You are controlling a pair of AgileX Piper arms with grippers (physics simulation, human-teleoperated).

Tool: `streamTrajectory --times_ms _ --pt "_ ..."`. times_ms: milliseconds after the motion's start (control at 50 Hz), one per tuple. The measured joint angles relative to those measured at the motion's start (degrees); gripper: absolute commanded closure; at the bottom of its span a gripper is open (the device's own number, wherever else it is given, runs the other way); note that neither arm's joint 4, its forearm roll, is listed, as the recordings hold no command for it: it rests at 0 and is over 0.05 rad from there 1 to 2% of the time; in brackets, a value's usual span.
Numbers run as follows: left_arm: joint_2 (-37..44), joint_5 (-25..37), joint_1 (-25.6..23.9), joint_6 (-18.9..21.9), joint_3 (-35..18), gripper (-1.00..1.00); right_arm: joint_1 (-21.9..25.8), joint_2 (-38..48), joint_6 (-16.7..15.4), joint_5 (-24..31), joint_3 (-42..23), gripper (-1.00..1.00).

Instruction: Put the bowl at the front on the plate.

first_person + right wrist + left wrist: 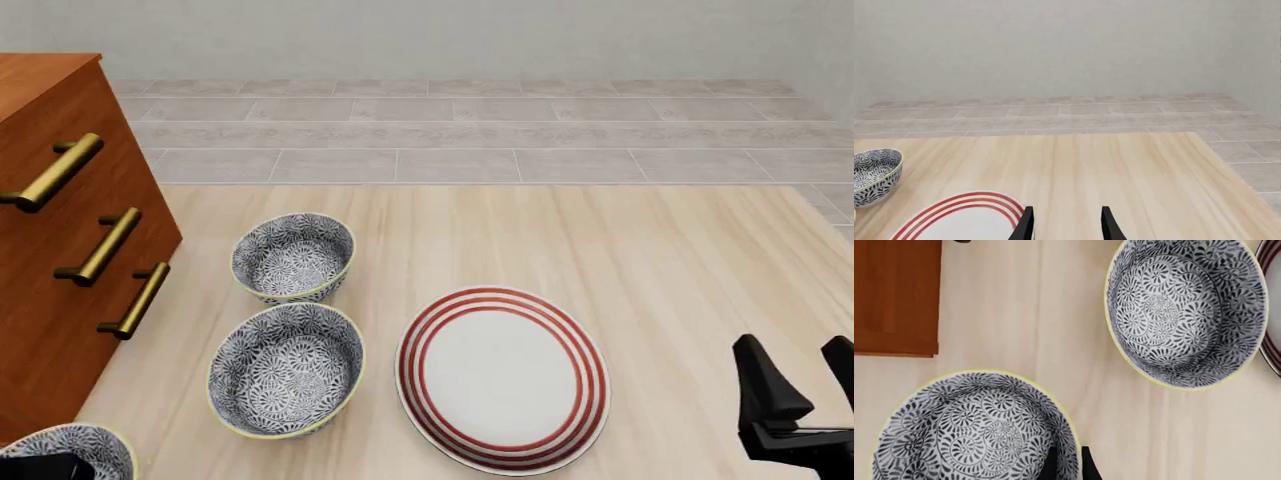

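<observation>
The left gripper straddles the rim of the bowl at the near left corner of the surface, jaws narrowly parted around it. Two look-alike bowls stand farther back. The plate lies centre-near. The right gripper hovers open and empty, near right

I'm in a rendered domestic room, kitchen or dining type. Evidence: light wood tabletop I work on, set with tableware: three floral bowls, nearest one at my left, middle, far, plus a red-ringed plate. Wooden drawer cabinet with brass bar handles stands at the table's left. Beyond: pale grey tiled floor, plain light wall.
</observation>
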Motion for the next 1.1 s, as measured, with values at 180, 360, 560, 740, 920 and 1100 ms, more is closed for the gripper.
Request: streamTrajectory --times_ms 180,360,560,740,920,1100 --pt "-0.4 -0.5 3.3 4.3 0.5 1.00 -0.1 -0.2 -0.1 0.1 0.0 -1.00" --pt "0.0 -1.6 7.1 8.4 0.5 1.00 -0.3 -0.2 -0.1 0.2 0.0 -1.00" --pt "2.2 -3.6 9.1 10.5 -0.8 1.00 -0.4 -0.3 0.0 0.2 0.0 -1.00" --pt "3.9 -5.1 9.6 11.9 -2.7 1.00 -0.4 -0.4 -0.1 0.4 0.0 -1.00" --pt "5.5 -6.4 9.0 12.5 -5.5 1.00 -0.3 -0.5 -0.3 0.4 0.0 -1.00" --pt "7.3 -7.9 8.5 13.2 -8.8 1.00 -0.2 -0.2 -0.4 0.2 0.0 -1.00"
